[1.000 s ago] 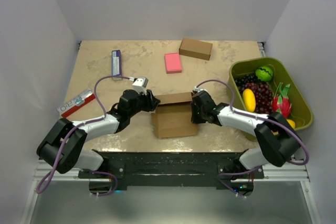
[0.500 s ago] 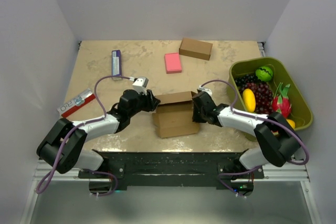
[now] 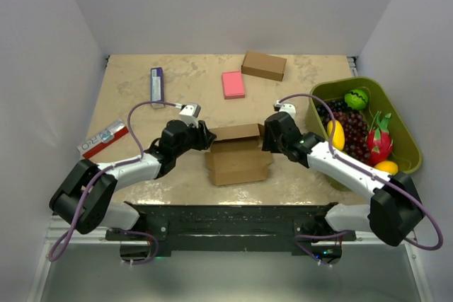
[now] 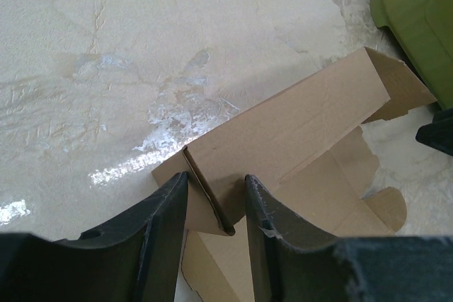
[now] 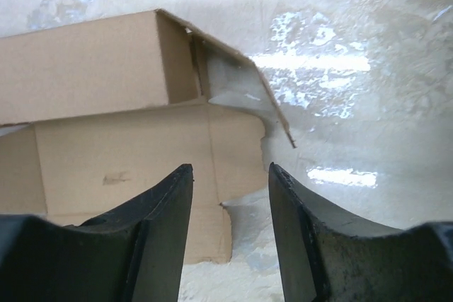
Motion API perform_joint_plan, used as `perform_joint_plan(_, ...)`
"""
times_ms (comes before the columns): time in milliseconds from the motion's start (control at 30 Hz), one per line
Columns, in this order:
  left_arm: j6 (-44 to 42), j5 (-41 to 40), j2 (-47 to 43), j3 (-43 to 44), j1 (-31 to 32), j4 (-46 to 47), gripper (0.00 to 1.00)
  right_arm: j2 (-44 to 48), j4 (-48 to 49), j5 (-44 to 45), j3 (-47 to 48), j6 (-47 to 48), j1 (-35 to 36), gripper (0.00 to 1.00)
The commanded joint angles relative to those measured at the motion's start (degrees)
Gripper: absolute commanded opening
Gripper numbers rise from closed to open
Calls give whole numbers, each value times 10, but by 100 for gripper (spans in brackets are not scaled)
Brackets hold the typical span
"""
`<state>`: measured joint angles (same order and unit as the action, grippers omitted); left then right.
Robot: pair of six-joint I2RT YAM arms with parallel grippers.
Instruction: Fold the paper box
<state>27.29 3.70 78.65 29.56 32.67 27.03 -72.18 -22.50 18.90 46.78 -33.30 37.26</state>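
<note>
Brown thin-cardboard paper box lies on our beige table, left tool apart at its left end, right tool apart over its right end.

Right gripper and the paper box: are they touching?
Cannot tell. In the right wrist view the right gripper stands open near the paper box, its fingers overlapping the cardboard, but neither contact nor gap shows plainly.

paper box thin matt brown cardboard, creased, slightly ragged cut edges, table smooth pale marbled top with glossy glare patches, right gripper fingers matt black grainy plastic, bin smooth olive-green plastic, pink block matt
</note>
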Motion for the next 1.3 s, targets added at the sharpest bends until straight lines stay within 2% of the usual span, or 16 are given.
perform_joint_plan(0, -21, -3, 5, 13, 1, -23, 41, -32, -21, 47, 23, 20, -9, 52)
perform_joint_plan(133, -22, -3, 4, 13, 0, -25, 41, -46, -22, 71, 25, 23, -9, 55)
perform_joint_plan(400, -24, -3, 1, 14, 0, -28, 41, -64, 10, 95, 15, 37, -15, 55)
perform_joint_plan(533, -26, -1, 0, 15, 0, -29, 41, -91, 29, 102, 19, 75, -16, 46)
perform_joint_plan(600, -26, -1, 1, 14, 1, -29, 41, -98, 30, 97, 30, 85, -16, 34)
perform_joint_plan(733, -32, -5, 8, 22, 0, -37, 41, -82, 29, 72, 39, 104, -16, 18)
perform_joint_plan(1000, -54, -13, 13, 40, 1, -65, 41, -95, 2, 11, 69, 126, -16, 9)
perform_joint_plan(1033, -58, -13, 16, 44, 0, -69, 41, -96, -3, 4, 72, 126, -16, 1)
perform_joint_plan(1167, -60, -11, 20, 47, 1, -70, 41, -101, -1, -34, 77, 131, -16, 0)
perform_joint_plan(1267, -60, -11, 23, 48, 1, -70, 41, -96, 5, -32, 71, 128, -16, 0)
